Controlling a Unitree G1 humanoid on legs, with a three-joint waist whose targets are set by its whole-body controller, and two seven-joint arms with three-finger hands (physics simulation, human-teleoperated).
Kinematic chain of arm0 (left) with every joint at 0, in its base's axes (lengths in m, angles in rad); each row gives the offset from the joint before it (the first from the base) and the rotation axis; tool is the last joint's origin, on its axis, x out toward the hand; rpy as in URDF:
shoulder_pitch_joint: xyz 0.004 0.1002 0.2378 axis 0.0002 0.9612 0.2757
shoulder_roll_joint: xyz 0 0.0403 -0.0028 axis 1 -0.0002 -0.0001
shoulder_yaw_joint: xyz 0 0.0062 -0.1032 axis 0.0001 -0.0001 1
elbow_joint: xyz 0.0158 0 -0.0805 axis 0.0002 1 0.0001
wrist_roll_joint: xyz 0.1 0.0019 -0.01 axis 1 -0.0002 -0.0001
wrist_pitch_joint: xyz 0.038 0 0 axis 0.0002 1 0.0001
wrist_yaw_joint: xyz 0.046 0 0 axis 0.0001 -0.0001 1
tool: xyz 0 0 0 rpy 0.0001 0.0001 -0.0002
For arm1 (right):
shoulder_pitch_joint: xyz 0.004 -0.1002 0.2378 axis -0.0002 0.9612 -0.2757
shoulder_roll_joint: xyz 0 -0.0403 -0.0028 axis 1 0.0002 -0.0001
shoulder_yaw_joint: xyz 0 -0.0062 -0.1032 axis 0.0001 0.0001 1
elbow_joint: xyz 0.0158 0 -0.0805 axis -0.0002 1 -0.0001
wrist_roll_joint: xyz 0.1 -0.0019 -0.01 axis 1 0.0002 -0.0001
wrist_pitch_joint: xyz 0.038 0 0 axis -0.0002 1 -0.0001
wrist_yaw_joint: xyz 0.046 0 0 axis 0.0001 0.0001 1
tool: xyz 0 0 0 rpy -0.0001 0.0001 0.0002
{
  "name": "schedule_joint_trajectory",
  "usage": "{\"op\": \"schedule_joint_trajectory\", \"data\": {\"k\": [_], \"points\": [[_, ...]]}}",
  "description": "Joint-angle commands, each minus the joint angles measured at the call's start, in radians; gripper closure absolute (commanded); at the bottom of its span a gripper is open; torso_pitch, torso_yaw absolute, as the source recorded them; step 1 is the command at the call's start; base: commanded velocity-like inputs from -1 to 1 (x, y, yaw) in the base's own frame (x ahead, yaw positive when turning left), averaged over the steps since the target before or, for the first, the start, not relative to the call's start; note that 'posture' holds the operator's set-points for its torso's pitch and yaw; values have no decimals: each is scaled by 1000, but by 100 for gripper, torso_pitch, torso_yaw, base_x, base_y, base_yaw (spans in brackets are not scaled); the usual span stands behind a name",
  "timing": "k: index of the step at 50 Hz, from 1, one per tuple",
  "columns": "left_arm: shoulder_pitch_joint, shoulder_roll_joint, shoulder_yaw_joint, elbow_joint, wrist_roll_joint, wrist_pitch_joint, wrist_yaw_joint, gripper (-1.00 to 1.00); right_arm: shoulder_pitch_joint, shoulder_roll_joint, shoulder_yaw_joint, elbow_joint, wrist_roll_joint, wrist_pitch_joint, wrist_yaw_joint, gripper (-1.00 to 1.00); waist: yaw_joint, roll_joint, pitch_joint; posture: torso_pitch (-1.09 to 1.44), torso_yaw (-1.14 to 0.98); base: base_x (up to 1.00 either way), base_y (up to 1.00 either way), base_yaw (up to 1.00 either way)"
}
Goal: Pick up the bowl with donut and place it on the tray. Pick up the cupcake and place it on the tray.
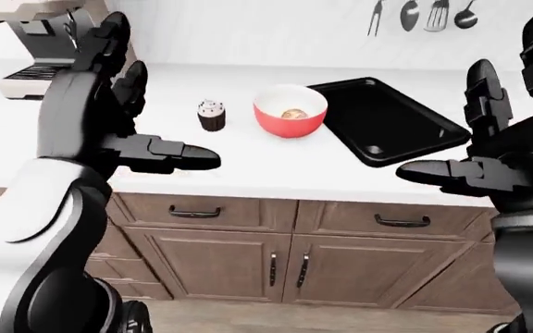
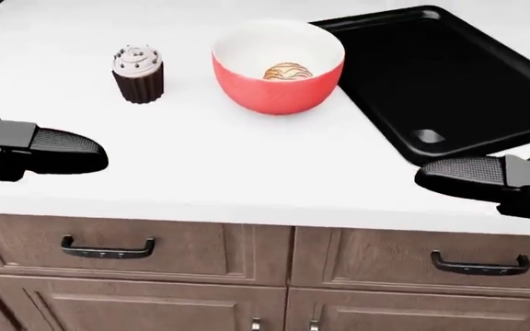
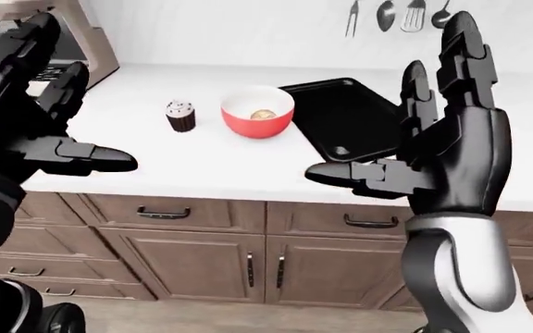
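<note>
Both hands' fingers wide, holding nothing; red bowl (image 2: 278,69) touches tray (image 2: 449,83) edge, so a sloppy grab risks knocking tray.

1. No readable text, labels, brands or numbers anywhere.
2. Bowl (image 2: 278,67), cupcake (image 2: 138,73), tray (image 2: 449,76), coffee machine (image 1: 40,52): all unmarked.

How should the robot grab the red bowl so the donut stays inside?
Probably by the rim of the bowl, pinched on its left side, since the tray sits close against its right. The bowl stands upright with its sides curving in toward the base, so keep it level; the donut lies loose inside.
</note>
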Motion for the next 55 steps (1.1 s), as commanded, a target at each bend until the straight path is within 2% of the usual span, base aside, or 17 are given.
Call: {"op": "schedule_joint_trajectory", "data": {"k": [1, 2, 3, 5, 7, 13, 16, 17, 19, 21, 25, 27, 30, 40, 44, 49, 55], "points": [[-16, 5, 1, -2, -18, -10, 11, -100, -19, -17, -13, -3, 27, 2, -20, -100, -5, -14, -11, 0, 0, 34, 0, 0], [-14, 8, 1, -4, -22, -10, 15, -100, -25, -22, -15, -6, 39, 8, -30, -100, -7, -51, -20, 0, 0, 26, 0, 0], [-12, 10, 1, -3, -26, -12, 17, -100, -25, -27, -14, -4, 43, 6, -32, -100, -14, -30, -25, 0, 0, 22, 0, 0], [-15, 17, 5, 2, -35, -13, 20, -100, -31, -37, -12, -2, 53, 8, -42, -100, -15, -39, -20, 0, 0, 21, 0, 0], [-17, 22, 11, 6, -43, -14, 24, -100, -38, -45, -15, -5, 68, 17, -53, -100, -20, -26, -27, 0, 0, 22, 0, 0], [-7, 25, 10, 5, -68, -21, 46, -100, -70, -87, -34, -15, 149, 42, -106, -100, -36, 33, -2, 0, 0, 29, 0, 0], [-3, 29, 9, 6, -78, -27, 53, -100, -72, -106, -31, -16, 180, 33, -127, -100, -44, 104, -17, 0, 0, 27, 0, 0], [-5, 32, 12, 7, -82, -25, 55, -100, -82, -116, -30, -20, 196, 40, -141, -100, -39, 75, -8, 0, 0, 0, 0, 0], [6, 38, 6, 17, -84, -46, 56, -100, -98, -135, -26, -18, 222, 40, -153, -100, -41, 93, -4, 0, 0, 0, 0, 0], [-1, 39, 11, 11, -93, -33, 63, -100, -107, -160, -12, -17, 217, 37, -146, -100, -42, 82, 11, 0, 0, 0, 0, 0], [-1, 39, 2, 9, -100, -32, 72, -100, -156, -217, -12, -35, 226, 95, -144, -100, -35, 37, 28, 0, 0, 0, 0, 0], [-2, 42, 3, 14, -103, -35, 72, -100, -193, -253, -2, -39, 225, 132, -142, -100, -29, -9, 17, 0, 0, 0, 0, 0], [-19, 48, 17, 10, -116, -13, 77, -100, -271, -290, 25, -47, 235, 211, -147, -100, -24, 13, -1, 0, 0, 0, 0, 0], [-20, 74, 58, 8, -168, -7, 93, -100, -460, -415, 180, -48, 262, 356, -166, -100, -26, 34, -4, 0, 0, 0, 0, 0], [-9, 76, 57, 6, -184, -13, 107, -100, -515, -468, 284, -48, 231, 389, -142, -100, -26, 37, 2, 0, 0, 0, 0, 0], [-8, 78, 47, 5, -199, -16, 122, -100, -607, -490, 501, -48, 56, 460, -50, -100, -29, 40, 8, 0, 0, 0, 0, 0], [-9, 91, 65, 14, -221, -18, 126, -100, -623, -449, 801, -22, -461, 510, 223, -100, -29, 45, 11, 0, 0, 0, 0, 0]]}}
